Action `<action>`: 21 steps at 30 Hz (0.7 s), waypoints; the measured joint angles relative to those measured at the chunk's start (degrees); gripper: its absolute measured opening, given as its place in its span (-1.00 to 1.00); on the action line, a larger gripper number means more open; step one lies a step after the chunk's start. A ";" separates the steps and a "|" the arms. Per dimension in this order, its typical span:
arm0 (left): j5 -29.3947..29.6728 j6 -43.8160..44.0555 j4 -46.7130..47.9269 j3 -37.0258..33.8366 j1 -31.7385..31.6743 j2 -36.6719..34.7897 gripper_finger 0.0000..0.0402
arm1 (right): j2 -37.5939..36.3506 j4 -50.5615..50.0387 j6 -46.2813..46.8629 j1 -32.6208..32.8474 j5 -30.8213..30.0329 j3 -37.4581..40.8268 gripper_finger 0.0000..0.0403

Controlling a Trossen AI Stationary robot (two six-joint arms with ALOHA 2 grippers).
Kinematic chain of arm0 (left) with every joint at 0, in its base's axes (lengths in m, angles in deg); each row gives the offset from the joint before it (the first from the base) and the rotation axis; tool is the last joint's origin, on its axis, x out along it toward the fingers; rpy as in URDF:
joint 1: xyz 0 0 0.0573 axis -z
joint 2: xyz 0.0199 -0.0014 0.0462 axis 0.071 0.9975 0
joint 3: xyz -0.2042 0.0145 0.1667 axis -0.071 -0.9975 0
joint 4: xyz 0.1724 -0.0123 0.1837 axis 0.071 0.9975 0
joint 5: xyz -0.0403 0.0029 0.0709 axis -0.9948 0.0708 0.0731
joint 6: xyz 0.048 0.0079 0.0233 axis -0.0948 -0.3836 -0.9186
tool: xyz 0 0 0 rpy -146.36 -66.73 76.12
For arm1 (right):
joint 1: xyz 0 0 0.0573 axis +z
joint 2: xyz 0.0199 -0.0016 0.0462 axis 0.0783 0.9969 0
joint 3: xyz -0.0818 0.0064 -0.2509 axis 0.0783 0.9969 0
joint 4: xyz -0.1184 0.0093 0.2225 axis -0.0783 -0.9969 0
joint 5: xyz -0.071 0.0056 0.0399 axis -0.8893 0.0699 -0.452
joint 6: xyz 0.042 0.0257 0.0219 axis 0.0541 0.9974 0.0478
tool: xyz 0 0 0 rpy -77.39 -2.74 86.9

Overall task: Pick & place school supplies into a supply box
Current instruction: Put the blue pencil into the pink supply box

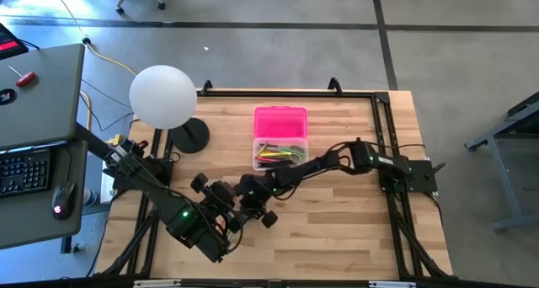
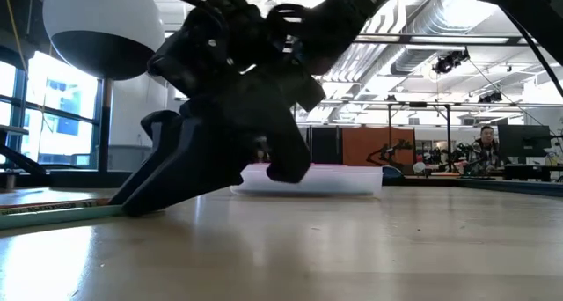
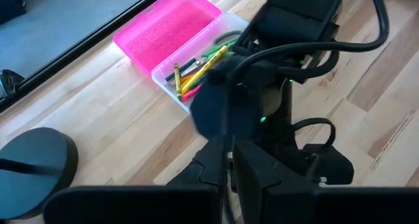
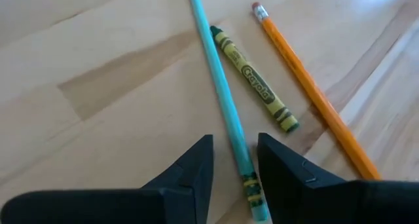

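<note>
On the desk (image 4: pixel 98 67) lie three loose writing things, namely one teal pencil (image 4: pixel 222 93), one orange pencil (image 4: pixel 308 86) and one green crayon (image 4: pixel 255 80), near one supply box (image 1: pixel 280 141) whose bundled contents cannot be counted, beside one round black lamp base (image 1: pixel 192 135).

So the supply box (image 1: pixel 280 152) sits toward the back middle of the table (image 1: pixel 337 229), lid (image 1: pixel 281 120) flipped open behind it, flat on the wood. A bunch of pens and pencils (image 1: pixel 278 156) lie inside the tray. The lamp base (image 1: pixel 190 135) stands left of the box. Both grippers meet in front of the box, the right gripper (image 4: pixel 234 160) low over the table with its fingers either side of a pencil (image 4: pixel 222 93). Beside that lie a crayon (image 4: pixel 254 80) and another pencil (image 4: pixel 313 92).
</note>
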 joint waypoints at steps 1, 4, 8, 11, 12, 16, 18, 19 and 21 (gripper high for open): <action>0.00 0.00 0.00 0.00 0.00 0.00 -0.69 | -0.04 2.61 -0.10 0.29 -0.14 1.30 -0.51; -0.10 0.01 0.00 0.00 0.00 0.00 -0.69 | -0.08 14.41 0.47 0.86 -0.06 7.38 -0.51; -0.11 0.00 0.02 0.00 0.00 0.00 -0.69 | 0.04 29.81 4.78 1.31 -0.18 15.43 -0.51; -0.09 0.00 0.00 0.00 0.00 0.00 -0.69 | 0.07 34.42 8.52 1.26 -0.19 18.51 -0.51; -0.08 0.00 0.01 0.00 0.00 0.00 -0.69 | 0.06 34.48 8.58 1.26 -0.21 19.00 -0.51; 0.26 0.00 0.00 0.00 0.00 0.00 -0.69 | -0.04 34.38 8.76 1.31 -1.20 19.84 -0.53; 0.28 0.00 0.00 0.00 0.00 0.00 -0.69 | 0.00 34.33 9.04 1.35 -1.39 19.76 -0.58; 0.29 0.00 0.01 0.00 0.00 0.00 -0.69 | 0.01 34.21 9.04 1.39 -1.38 19.69 -0.61; 0.29 0.00 0.02 0.00 0.00 0.00 -0.69 | 0.03 34.09 9.02 1.56 -1.66 19.69 -0.70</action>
